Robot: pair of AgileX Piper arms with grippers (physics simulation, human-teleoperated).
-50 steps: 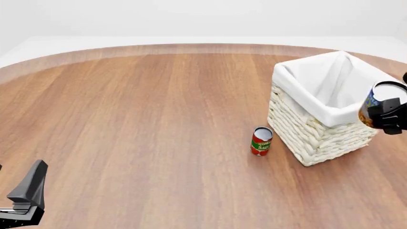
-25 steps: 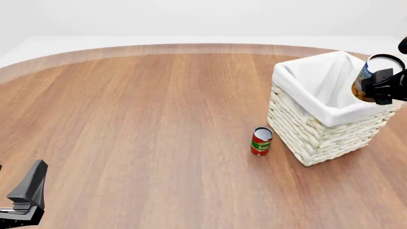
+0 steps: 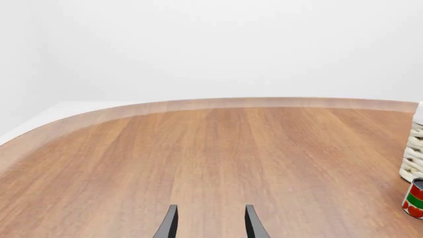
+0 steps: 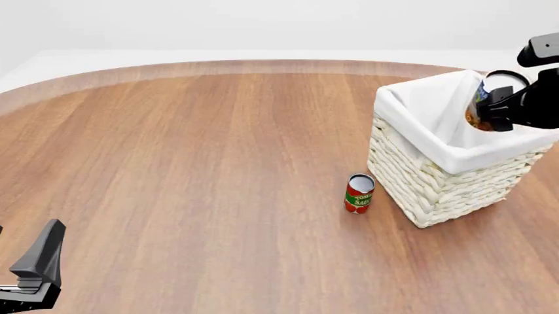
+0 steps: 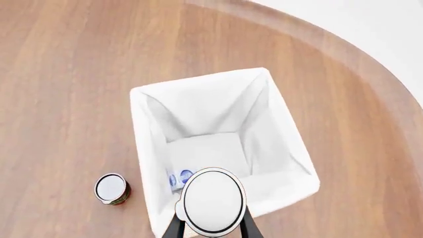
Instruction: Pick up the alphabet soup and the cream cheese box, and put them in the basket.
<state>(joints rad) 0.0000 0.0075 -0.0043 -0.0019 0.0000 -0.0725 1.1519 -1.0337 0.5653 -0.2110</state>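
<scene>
My right gripper point(image 4: 491, 110) is shut on the alphabet soup point(image 4: 482, 110), a can with a white top point(image 5: 211, 201), and holds it in the air over the basket point(image 4: 436, 176). From the right wrist view the can hangs above the basket's near rim point(image 5: 148, 148). The cream cheese box point(image 5: 177, 178) lies on the basket's white lining, partly hidden behind the can. At the front left edge my left gripper point(image 4: 31, 278) stays low and open, its fingers point(image 3: 169, 224) apart with nothing between them.
A slim red and green tomato sauce can point(image 4: 358, 193) stands upright on the wooden table point(image 4: 201, 163) just left of the basket; it also shows in both wrist views point(image 5: 111, 188) point(image 3: 414, 198). The table's curved far edge point(image 4: 262, 65) runs behind.
My right gripper has carried the alphabet soup up and to the left, from beside the basket's right side to over its opening. The left arm has not moved.
</scene>
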